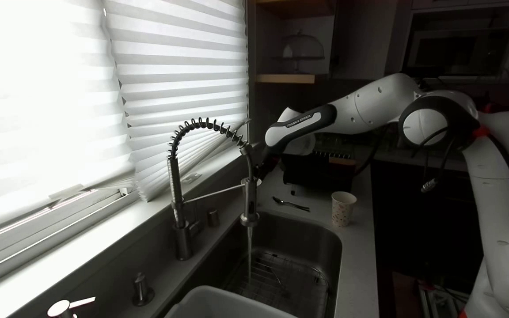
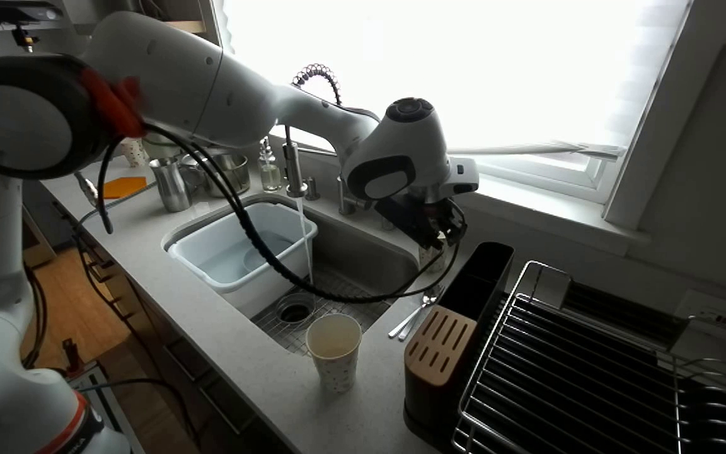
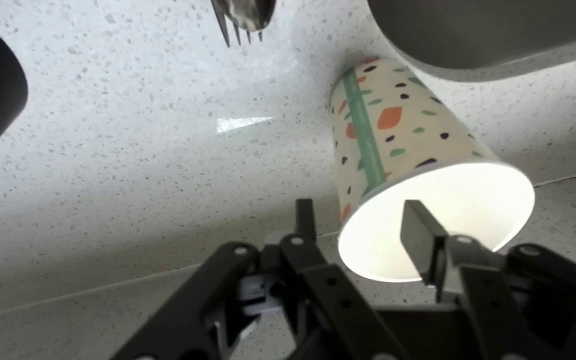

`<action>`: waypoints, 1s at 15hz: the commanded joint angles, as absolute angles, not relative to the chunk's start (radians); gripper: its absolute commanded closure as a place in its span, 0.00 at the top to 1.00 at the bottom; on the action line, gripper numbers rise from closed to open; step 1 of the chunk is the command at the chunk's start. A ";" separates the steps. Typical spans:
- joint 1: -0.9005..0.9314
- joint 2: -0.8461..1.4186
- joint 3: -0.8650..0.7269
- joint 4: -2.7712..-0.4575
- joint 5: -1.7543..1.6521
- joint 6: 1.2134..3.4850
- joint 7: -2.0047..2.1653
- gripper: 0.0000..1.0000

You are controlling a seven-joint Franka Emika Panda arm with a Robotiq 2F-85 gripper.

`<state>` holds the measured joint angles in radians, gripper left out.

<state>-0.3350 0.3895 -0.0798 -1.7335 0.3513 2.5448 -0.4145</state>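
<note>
“Gripper (image 3: pixel 360 225) closest to us; how does it stand?”

“Part-way apart, nothing clasped: one finger overlaps the mouth of the patterned paper cup (image 3: pixel 403 120), the other shows outside its wall”

“And where does that cup stand?”

“On the counter (image 3: pixel 143 150), just beside the sink (image 3: pixel 468 35)”

“How would you handle it?”

“I'd centre the rim between the fingertips, then squeeze lightly, since thin paper probably dents; and I'd keep the approach steady, with the sink's edge so near”
</note>
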 commanded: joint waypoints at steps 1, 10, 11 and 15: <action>-0.368 0.407 -0.051 -1.719 0.366 2.508 -0.436 0.19; -0.398 0.303 0.020 -1.770 0.466 2.474 -0.562 0.01; -0.393 0.266 0.034 -1.794 0.478 2.444 -0.600 0.01; -0.342 0.143 0.038 -1.868 0.518 2.242 -0.706 0.01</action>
<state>-0.3681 0.2589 0.0365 -1.7610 0.4740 2.3528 -0.6223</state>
